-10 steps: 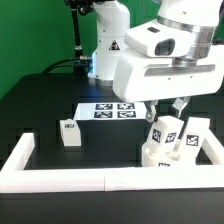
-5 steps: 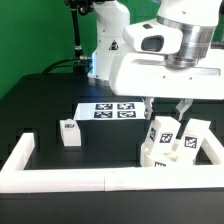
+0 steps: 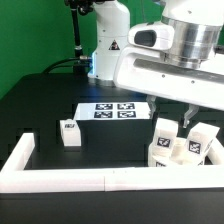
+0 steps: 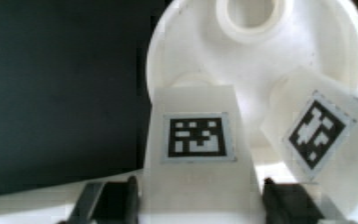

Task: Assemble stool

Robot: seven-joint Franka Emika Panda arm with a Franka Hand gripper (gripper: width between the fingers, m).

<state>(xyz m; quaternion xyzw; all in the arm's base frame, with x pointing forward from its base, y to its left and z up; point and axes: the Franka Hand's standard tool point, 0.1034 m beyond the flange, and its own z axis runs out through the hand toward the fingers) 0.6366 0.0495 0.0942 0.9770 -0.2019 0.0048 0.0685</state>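
The gripper (image 4: pixel 202 198) is clamped on a stool leg (image 4: pixel 197 130) bearing a square black-and-white marker tag. That leg stands on the round seat (image 3: pixel 176 160), lower right in the exterior view, beside a second tagged leg (image 3: pixel 200 140). A third leg (image 3: pixel 68 133) stands lower left. The marker board (image 3: pixel 113 110) lies at centre and the border wall (image 3: pixel 70 180) runs along the bottom.

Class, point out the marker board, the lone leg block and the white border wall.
marker board (image 3: pixel 112 110), exterior view, centre
lone leg block (image 3: pixel 69 134), exterior view, front face
border wall (image 3: pixel 70 180), exterior view, front stretch

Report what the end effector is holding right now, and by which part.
The end effector holds a white leg block, pinched by its two opposite sides near its free end, away from the seat.
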